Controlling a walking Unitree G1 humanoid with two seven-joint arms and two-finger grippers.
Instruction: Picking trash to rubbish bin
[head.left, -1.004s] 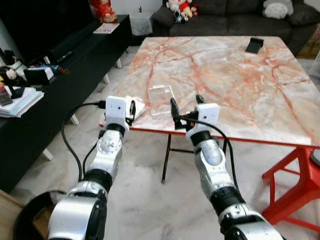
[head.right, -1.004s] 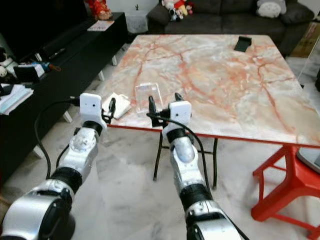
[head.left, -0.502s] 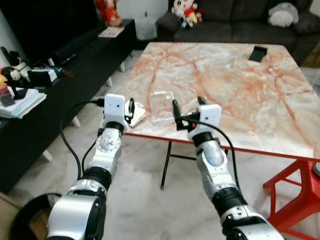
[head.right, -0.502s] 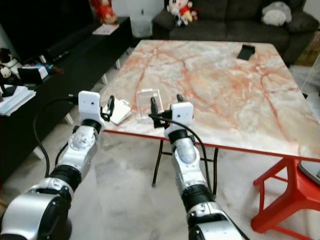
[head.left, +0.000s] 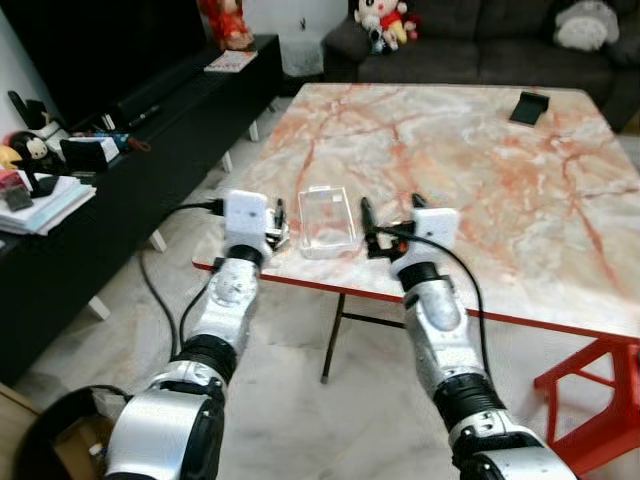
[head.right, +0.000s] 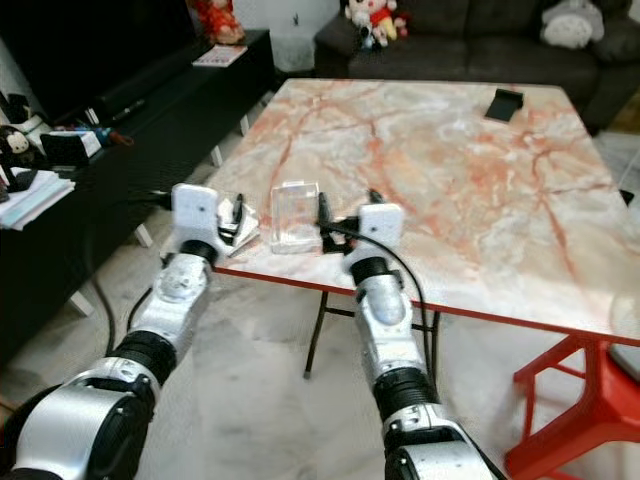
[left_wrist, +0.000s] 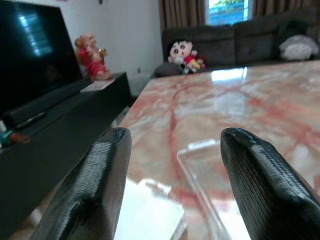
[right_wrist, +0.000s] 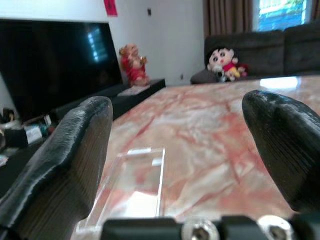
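— Marble worktop (head.left: 480, 150) on black legs, dark sofa (head.left: 470, 45) behind. What sits at its near edge?

— From the left: the left gripper (head.left: 277, 222), jaws spread, over what looks like white paper trash (head.right: 243, 225); then a clear plastic container (head.left: 327, 220); just beside it the right gripper (head.left: 392, 212), jaws spread too.

**Four views of one table edge**

The two head cameras look forward and down from above the arms, taking in the marble table (head.left: 480, 150), the black TV bench (head.left: 120, 150) on the left and the sofa (head.right: 470, 45) behind. Each wrist camera sits low at the table's near edge, looking along its black fingers (left_wrist: 95, 190) across the tabletop toward the sofa. All four share the clear plastic tray (head.left: 326, 220) and the doll (right_wrist: 223, 61) on the sofa.
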